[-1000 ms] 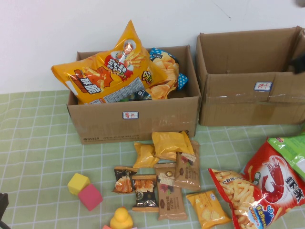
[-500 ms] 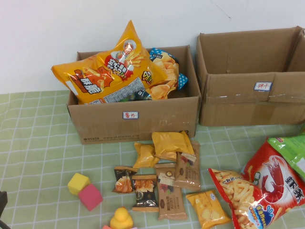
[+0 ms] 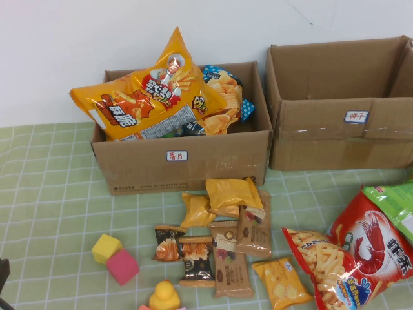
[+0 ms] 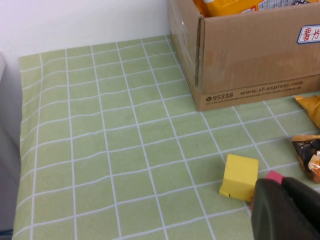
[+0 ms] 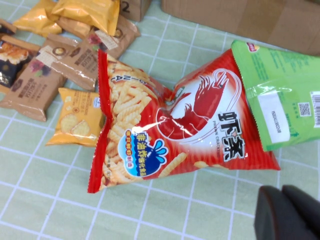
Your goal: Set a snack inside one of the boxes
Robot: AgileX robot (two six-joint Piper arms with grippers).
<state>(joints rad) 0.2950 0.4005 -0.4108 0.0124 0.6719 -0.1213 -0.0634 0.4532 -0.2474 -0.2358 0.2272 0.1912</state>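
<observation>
Boxes — left box (image 3: 181, 169) filled, right box (image 3: 342, 135) apparently empty.
Left end effector (image 4: 287, 210) and right end effector (image 5: 290, 215) closed, empty — red shrimp-chip bag (image 5: 175, 135) lies ungrasped on tabletop (image 4: 125, 150).

Little of the robot shows. The left gripper (image 4: 285, 210) appears in its wrist view as two matte black, rounded finger bodies pressed side by side, only a thin seam between them; their surface is smooth, plain and unmarked. The right gripper (image 5: 290, 215) looks the same in its wrist view: two dark, blunt, softly rounded fingers closed together, possibly rubber-coated, though that is hard to judge at this angle.
</observation>
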